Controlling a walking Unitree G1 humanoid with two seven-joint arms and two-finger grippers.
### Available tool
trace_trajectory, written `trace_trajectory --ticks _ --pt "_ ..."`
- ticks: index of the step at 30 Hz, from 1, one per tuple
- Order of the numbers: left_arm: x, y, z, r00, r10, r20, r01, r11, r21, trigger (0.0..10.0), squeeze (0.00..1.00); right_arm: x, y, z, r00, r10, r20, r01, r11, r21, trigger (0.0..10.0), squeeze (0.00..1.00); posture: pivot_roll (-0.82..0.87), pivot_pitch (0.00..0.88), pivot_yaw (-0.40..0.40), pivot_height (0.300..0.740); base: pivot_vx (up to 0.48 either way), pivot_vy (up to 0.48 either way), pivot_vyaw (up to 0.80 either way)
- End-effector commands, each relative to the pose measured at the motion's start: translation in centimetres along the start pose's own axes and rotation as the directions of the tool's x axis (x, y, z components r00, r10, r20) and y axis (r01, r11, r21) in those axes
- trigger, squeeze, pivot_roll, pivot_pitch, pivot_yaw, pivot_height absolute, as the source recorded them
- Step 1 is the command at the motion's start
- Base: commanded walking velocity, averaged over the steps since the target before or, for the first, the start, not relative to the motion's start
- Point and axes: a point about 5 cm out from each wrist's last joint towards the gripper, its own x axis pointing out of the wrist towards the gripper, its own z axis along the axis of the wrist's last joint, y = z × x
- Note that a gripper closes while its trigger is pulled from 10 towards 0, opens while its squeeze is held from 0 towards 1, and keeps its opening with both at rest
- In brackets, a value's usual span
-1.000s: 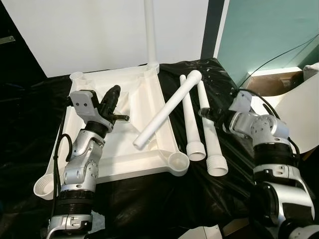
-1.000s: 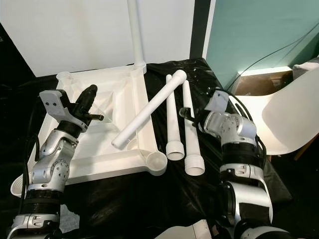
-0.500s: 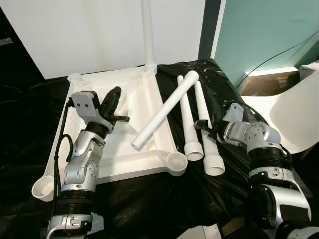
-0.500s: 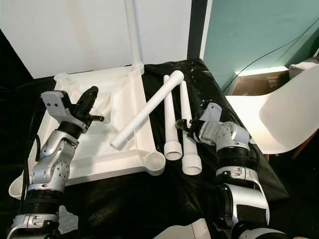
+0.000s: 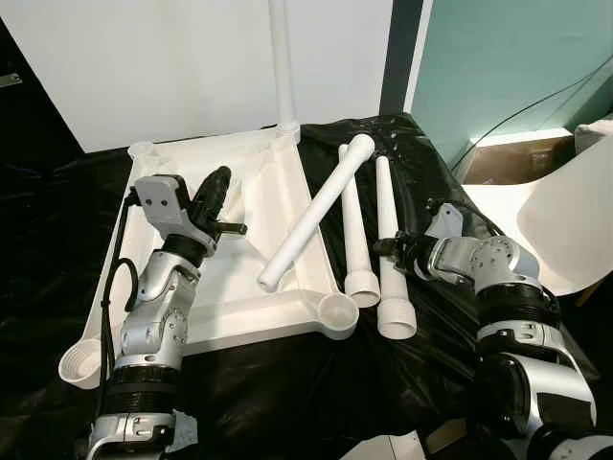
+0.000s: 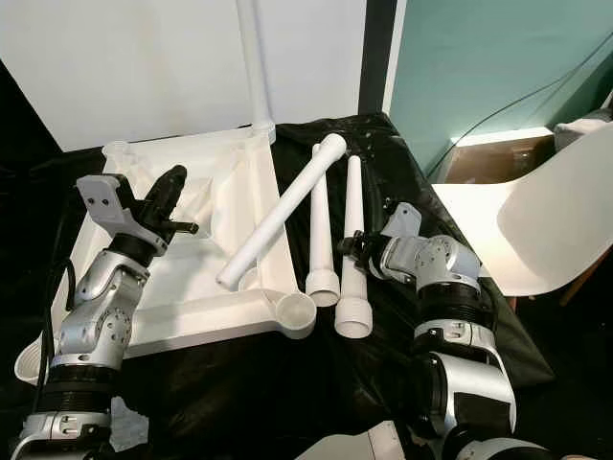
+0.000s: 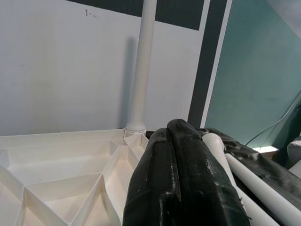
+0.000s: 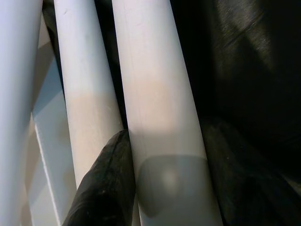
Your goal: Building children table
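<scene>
The upright leg (image 5: pixel 281 62) on the tabletop's (image 5: pixel 278 177) far corner runs off the picture's top edge, so its upper end cannot be seen. The white chair (image 6: pixel 565 225) is cut by the right edge. In the right wrist view, one black finger (image 8: pixel 106 188) lies on each side of the outermost loose leg (image 8: pixel 160 117), and both the leg's ends fall outside the frame.

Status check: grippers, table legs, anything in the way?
Right gripper at the outer leg. Left gripper shut, over the tabletop. One leg fitted; a loose leg lies across the rim.
</scene>
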Motion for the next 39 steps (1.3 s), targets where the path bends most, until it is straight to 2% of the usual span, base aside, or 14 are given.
trace_trajectory --ticks 1,5,9,11,12,13,16,20,25,27,28,30,33,39 --pt "0.2 -0.4 0.0 0.998 -0.064 -0.001 0.064 0.998 0.020 10.0 0.00 0.3 0.7 -0.7 0.999 0.025 -0.044 -0.025 1.000 0.009 0.0 0.00 -0.01 0.000 0.051 0.740 0.000 0.000 0.00" --pt "0.3 -0.5 -0.1 0.998 -0.069 -0.002 0.069 0.998 0.015 10.0 0.00 -1.0 2.0 1.2 0.995 0.056 0.084 -0.050 0.997 -0.065 0.0 0.00 -0.02 0.000 0.052 0.740 0.000 0.000 0.00" --pt "0.3 -0.6 -0.1 0.998 -0.070 -0.003 0.070 0.998 0.012 10.0 0.00 -1.6 2.7 1.9 0.985 0.085 0.148 -0.066 0.990 -0.127 0.0 0.00 -0.02 0.000 0.053 0.740 0.000 0.000 0.00" --pt "0.4 -0.6 -0.2 0.998 -0.068 -0.002 0.068 0.998 0.006 10.0 0.00 -2.8 4.3 2.7 0.958 0.139 0.249 -0.066 0.958 -0.280 0.0 0.00 -0.02 0.000 0.053 0.740 0.000 0.000 0.00" --pt "0.4 -0.6 -0.2 0.998 -0.068 -0.002 0.068 0.998 0.006 10.0 0.00 -2.8 4.3 2.7 0.958 0.139 0.249 -0.066 0.958 -0.280 0.0 0.00 -0.02 0.000 0.053 0.740 0.000 0.000 0.00" --pt "0.4 -0.7 -0.3 0.998 -0.068 -0.002 0.068 0.998 0.003 10.0 0.00 -3.5 5.2 2.7 0.944 0.163 0.288 -0.048 0.929 -0.366 0.0 0.00 -0.03 0.000 0.052 0.740 0.000 0.000 0.00" --pt "0.4 -0.7 -0.4 0.998 -0.067 -0.003 0.067 0.998 0.000 10.0 0.00 -3.8 5.5 2.5 0.935 0.164 0.314 -0.017 0.907 -0.422 0.0 0.00 -0.03 0.000 0.052 0.740 0.000 0.000 0.00" --pt "0.4 -0.7 -0.4 0.998 -0.067 -0.003 0.067 0.998 -0.001 10.0 0.00 -3.9 5.5 2.5 0.932 0.168 0.322 -0.014 0.902 -0.431 0.0 0.00 -0.03 0.000 0.054 0.740 0.000 0.000 0.00" --pt "0.4 -0.7 -0.5 0.998 -0.065 -0.004 0.065 0.998 -0.004 10.0 0.00 -3.5 5.9 3.1 0.917 0.215 0.336 -0.058 0.906 -0.419 0.0 0.00 -0.03 0.000 0.057 0.740 0.000 0.000 0.00" --pt "0.5 -0.8 -0.5 0.998 -0.067 -0.005 0.067 0.998 -0.004 10.0 0.00 -2.9 6.4 3.0 0.917 0.282 0.282 -0.155 0.904 -0.398 0.0 0.00 -0.03 0.000 0.058 0.740 0.000 0.000 0.00" --pt "0.5 -0.8 -0.5 0.998 -0.067 -0.005 0.067 0.998 -0.004 10.0 0.00 -2.9 6.4 3.0 0.917 0.282 0.282 -0.155 0.904 -0.398 0.0 0.00 -0.03 0.000 0.058 0.740 0.000 0.000 0.00" --pt "0.6 -0.8 -0.3 0.997 -0.071 0.002 0.071 0.997 -0.001 10.0 0.00 -2.5 7.2 2.9 0.907 0.375 0.190 -0.308 0.900 -0.308 0.0 0.00 -0.01 0.000 0.052 0.740 0.000 0.000 0.00" --pt "0.6 -0.8 -0.2 0.997 -0.071 0.006 0.071 0.998 0.001 10.0 0.00 -2.5 7.4 2.9 0.902 0.398 0.166 -0.348 0.900 -0.264 0.0 0.00 -0.01 0.000 0.052 0.740 0.000 0.000 0.00" --pt "0.2 -0.5 -0.1 0.998 -0.059 0.006 0.059 0.998 0.013 10.0 0.00 -2.0 7.3 1.4 0.882 0.471 0.038 -0.467 0.881 -0.071 0.0 0.00 0.00 0.000 0.050 0.740 0.000 0.000 0.00"
